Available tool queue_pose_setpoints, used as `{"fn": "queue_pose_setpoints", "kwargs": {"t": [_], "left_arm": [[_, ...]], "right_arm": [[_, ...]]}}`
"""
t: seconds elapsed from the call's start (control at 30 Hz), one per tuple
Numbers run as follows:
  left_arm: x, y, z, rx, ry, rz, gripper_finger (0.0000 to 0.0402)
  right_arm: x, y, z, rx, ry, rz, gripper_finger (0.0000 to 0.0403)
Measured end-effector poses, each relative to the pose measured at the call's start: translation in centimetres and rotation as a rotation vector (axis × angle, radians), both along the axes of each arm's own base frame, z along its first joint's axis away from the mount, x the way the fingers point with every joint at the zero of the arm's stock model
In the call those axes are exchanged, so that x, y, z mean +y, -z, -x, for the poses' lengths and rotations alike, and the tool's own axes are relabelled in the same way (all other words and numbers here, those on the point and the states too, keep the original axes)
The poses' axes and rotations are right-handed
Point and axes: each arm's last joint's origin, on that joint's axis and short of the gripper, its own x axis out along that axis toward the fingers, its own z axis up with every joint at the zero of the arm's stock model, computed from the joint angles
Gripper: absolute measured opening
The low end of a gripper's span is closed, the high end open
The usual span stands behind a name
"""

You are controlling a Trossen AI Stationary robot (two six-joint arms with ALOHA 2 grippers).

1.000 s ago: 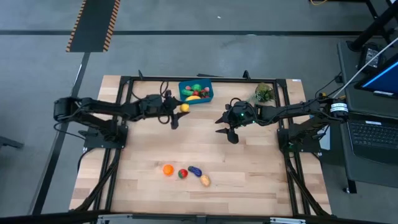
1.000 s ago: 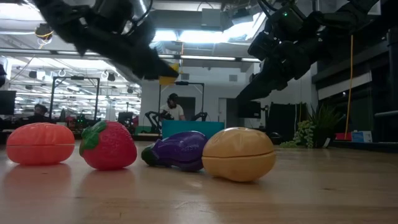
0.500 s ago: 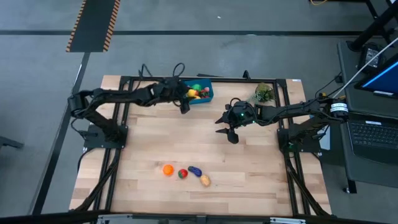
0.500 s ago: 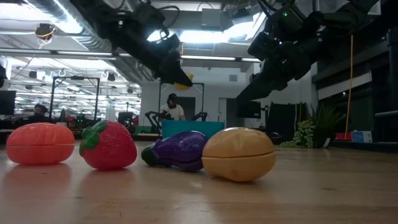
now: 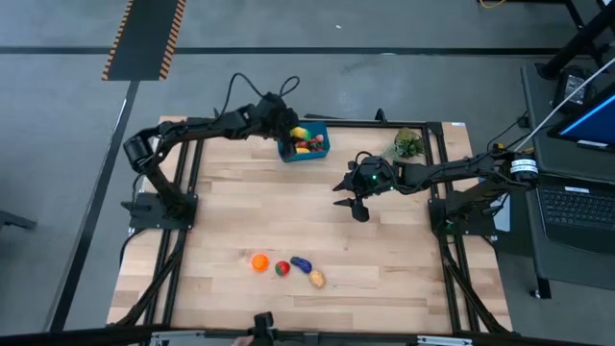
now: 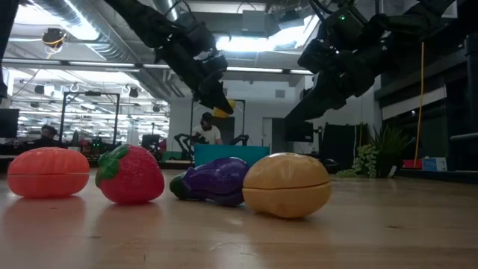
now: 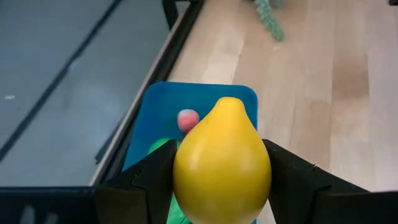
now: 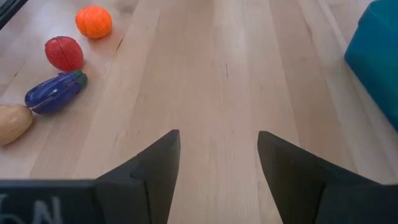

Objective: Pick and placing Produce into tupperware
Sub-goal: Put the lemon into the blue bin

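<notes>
Left wrist view – left claw [image 7: 222,180] grips lemon [image 7: 222,163] above tupperware [image 7: 149,118]

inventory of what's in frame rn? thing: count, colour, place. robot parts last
lemon: 1, yellow, held in the left gripper above the tupperware
tupperware: 1, blue, far edge of the table, already holds several produce pieces
orange: 1, orange, near side of table, left end of a row
strawberry: 1, red, next in the row
eggplant: 1, purple, next in the row
potato: 1, tan, right end of the row
plant sprig: 1, green, far right corner of table
table: 1, light wood
people: at least 2, in the room behind
left gripper: shut on the lemon, over the tupperware
right gripper: open, empty, above mid-table
</notes>
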Motion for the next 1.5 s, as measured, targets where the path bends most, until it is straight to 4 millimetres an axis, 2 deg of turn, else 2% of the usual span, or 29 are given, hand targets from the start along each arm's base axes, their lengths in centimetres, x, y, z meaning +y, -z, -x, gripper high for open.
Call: {"fn": "queue_pose_setpoints", "kwargs": {"t": [0.33,0.77,1.07,1.33,1.5], "left_arm": [[2.8,1.2,-2.9,0.147,0.073,0.053,0.0197],[6.5,1.5,-6.6,0.227,0.119,0.076,0.0197],[8.0,2.8,-7.0,0.222,0.123,0.113,0.0197],[8.1,2.6,-7.0,0.207,0.116,0.111,0.0197],[8.3,3.7,-7.4,0.205,0.124,0.12,0.0197]], "right_arm": [[0.0,0.0,0.0,0.001,-0.01,0.014,0.0218],[0.0,0.3,0.2,0.038,-0.01,0.007,0.0218],[0.0,0.3,0.2,0.041,-0.011,0.008,0.0218],[0.0,0.3,0.2,0.041,-0.011,0.008,0.0218],[0.0,0.3,0.2,0.041,-0.011,0.008,0.0218]]}}
